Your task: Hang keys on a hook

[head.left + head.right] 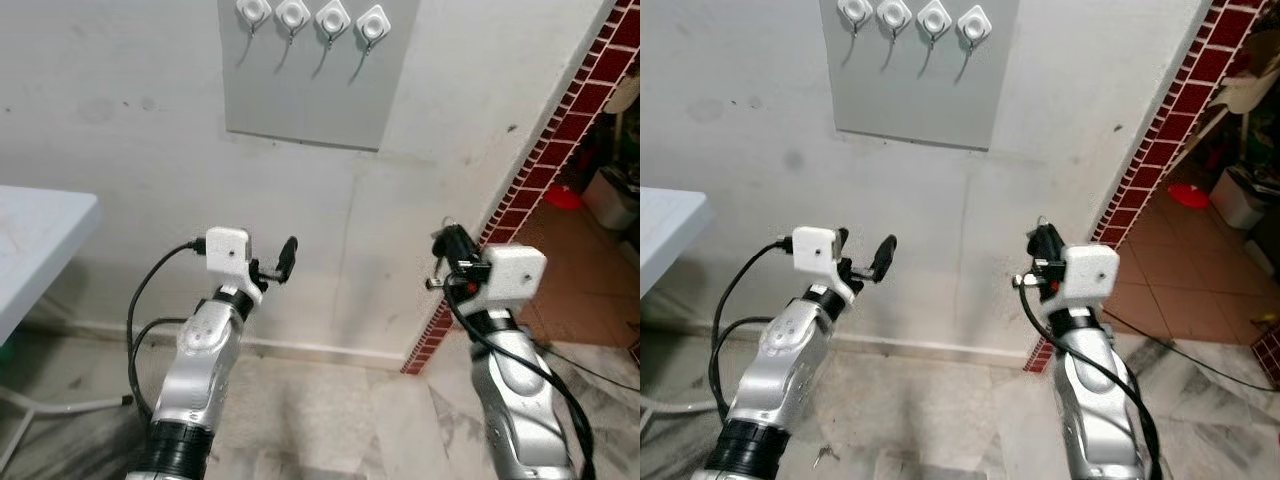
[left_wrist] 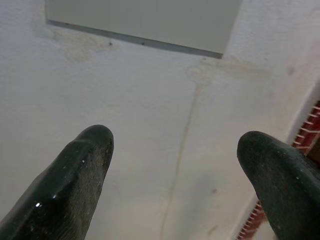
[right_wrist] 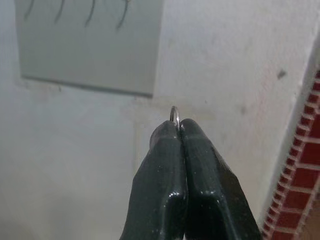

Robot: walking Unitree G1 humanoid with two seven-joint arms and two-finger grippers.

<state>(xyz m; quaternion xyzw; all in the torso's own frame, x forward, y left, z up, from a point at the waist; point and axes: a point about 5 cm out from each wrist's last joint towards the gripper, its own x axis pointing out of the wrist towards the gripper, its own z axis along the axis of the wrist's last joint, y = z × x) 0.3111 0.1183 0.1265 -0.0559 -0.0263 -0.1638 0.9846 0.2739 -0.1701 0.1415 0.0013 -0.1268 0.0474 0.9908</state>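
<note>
On your far left is the corner of a white table (image 1: 40, 225). Your left gripper (image 1: 275, 265) is raised toward the wall with its fingers (image 2: 75, 180) spread apart, grasping nothing. Above, on the wall, a grey panel (image 1: 310, 100) carries four white hooks (image 1: 312, 20) in a row. Your right gripper (image 3: 179, 125) is clenched on a key ring (image 3: 174, 114), which pokes out at the fingertips, well below the hooks. A red brick edge (image 1: 560, 130) runs beside it.
</note>
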